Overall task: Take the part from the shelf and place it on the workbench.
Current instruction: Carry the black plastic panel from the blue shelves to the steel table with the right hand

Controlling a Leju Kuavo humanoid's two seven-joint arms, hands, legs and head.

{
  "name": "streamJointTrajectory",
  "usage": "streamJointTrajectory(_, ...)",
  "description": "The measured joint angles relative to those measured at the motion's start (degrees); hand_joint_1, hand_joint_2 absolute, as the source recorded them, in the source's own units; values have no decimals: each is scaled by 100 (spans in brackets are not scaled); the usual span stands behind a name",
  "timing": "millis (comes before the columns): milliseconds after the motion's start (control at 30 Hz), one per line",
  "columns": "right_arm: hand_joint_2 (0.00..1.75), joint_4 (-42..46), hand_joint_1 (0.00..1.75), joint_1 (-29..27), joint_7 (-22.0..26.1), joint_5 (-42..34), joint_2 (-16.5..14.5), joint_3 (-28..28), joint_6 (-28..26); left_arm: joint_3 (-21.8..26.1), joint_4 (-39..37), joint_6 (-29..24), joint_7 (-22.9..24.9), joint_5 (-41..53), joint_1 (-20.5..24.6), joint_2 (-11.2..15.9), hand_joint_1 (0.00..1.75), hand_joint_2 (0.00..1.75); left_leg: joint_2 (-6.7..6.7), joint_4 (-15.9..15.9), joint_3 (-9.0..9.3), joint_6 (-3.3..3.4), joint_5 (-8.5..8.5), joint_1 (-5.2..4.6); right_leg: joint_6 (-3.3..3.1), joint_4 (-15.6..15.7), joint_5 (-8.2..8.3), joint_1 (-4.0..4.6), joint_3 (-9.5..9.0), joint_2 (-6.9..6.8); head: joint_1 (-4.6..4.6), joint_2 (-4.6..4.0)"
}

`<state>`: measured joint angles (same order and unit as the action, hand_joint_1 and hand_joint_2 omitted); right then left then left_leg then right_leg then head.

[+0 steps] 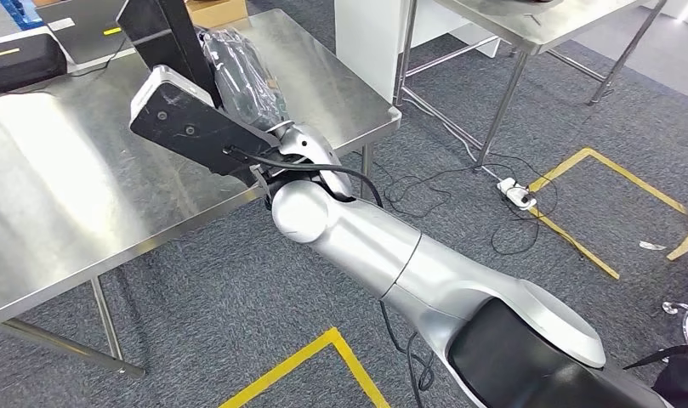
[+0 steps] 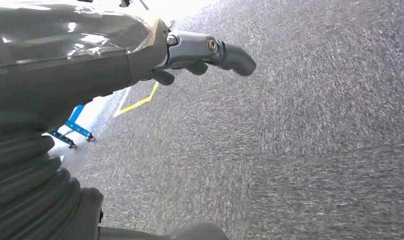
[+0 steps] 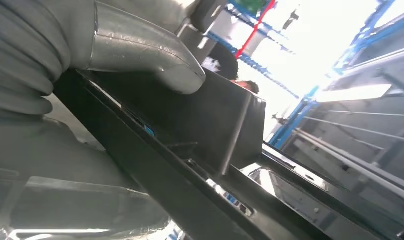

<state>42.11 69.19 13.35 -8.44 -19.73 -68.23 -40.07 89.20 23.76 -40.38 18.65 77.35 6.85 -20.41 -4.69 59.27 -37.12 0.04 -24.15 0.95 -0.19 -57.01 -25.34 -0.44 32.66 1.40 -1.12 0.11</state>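
1. Part: a long black plastic panel with an upright black section is held by the right hand above the near edge of the shiny stainless-steel workbench. In the right wrist view the thick grey thumb presses on the panel's dark face, so this hand is grasping it.

2. Left hand hangs over grey carpet; its dark fingers curl inward with nothing between them, so I judge it clenched and idle.

3. Step in hand, as I judge it: the shelf pickup looks done and the carry has reached the bench. The panel hangs tilted over the tabletop, apparently not yet resting on it.

4. Next move probably calls for lowering the panel onto bare steel, levelling it so a long edge meets the surface, then freeing the thumb. A flat black case with a yellow mark lies at the far left of the bench, well apart from the panel.

5. Writing: no brand or label can be read; a small blue tag on the panel is too blurred to make out.
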Motion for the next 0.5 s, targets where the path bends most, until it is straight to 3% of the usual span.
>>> streamJointTrajectory(67,175,16,175,-6,7,4,3,-3,1,0,9,0,65,112,9,-7,0,175,312,669,-311,-51,-374,-9,-46,9,-1,-1,-2,-124,-32,0)
streamJointTrajectory(133,175,18,175,-37,11,4,5,-9,1,0,11,1,126,215,11,-6,0,175,416,1390,-657,-90,-660,10,-62,8,-10,14,2,-255,-36,0)
streamJointTrajectory(167,175,18,175,-52,13,4,5,-16,1,0,11,1,155,265,8,-6,0,175,431,1480,-700,-99,-646,16,-66,6,-15,18,2,-321,-38,0)
streamJointTrajectory(233,175,21,175,-63,23,3,3,-30,1,0,15,1,217,382,5,-4,0,175,515,977,-430,-94,-338,20,-69,4,-28,23,-8,-441,-38,0)
streamJointTrajectory(300,175,30,175,-52,44,4,4,-34,1,0,23,1,283,523,13,-2,0,175,763,175,8,-53,-38,-7,-48,-2,-50,60,-20,-531,-38,0)
streamJointTrajectory(367,175,37,175,-43,58,7,5,-38,1,0,27,1,353,663,21,-5,0,175,875,-158,175,11,30,-49,-13,-4,-72,112,-29,-616,-17,0)
streamJointTrajectory(433,175,43,175,-40,64,9,1,-44,0,0,29,1,410,766,22,-9,0,175,741,-187,166,89,45,-58,31,0,-100,130,-37,-727,2,0)
streamJointTrajectory(500,175,54,175,-36,74,16,6,-47,0,0,33,1,443,829,21,-14,0,175,623,-228,193,168,81,-31,65,-166,-220,110,25,-622,10,0)
